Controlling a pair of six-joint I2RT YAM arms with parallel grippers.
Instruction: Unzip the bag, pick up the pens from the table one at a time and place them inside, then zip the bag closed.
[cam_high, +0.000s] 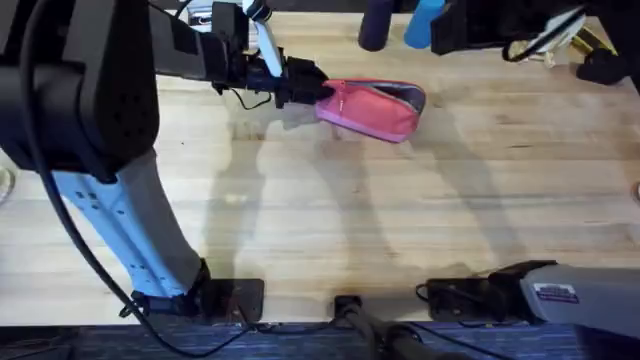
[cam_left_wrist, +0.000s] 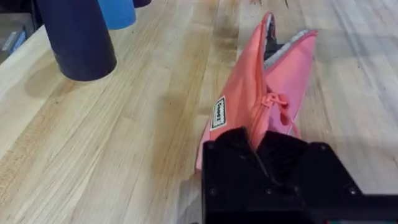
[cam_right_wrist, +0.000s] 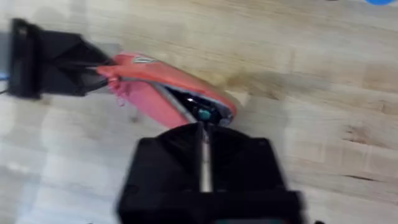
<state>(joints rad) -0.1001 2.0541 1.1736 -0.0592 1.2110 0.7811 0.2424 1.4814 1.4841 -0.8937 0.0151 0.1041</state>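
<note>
Left claw (cam_high: 305, 88) clamped on left end of pink bag (cam_high: 375, 108), far-centre on table (cam_high: 400, 220). Bag's long axis runs left-right, mouth gaping at right end. Right claw (cam_right_wrist: 202, 134) raised well above that open end, nearly shut. Pen not made out. Dark cup (cam_left_wrist: 78, 37) nearby.

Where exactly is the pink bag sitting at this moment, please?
In the overhead view the bag lies on the far middle of the table, its end pinched by the left gripper.
</note>
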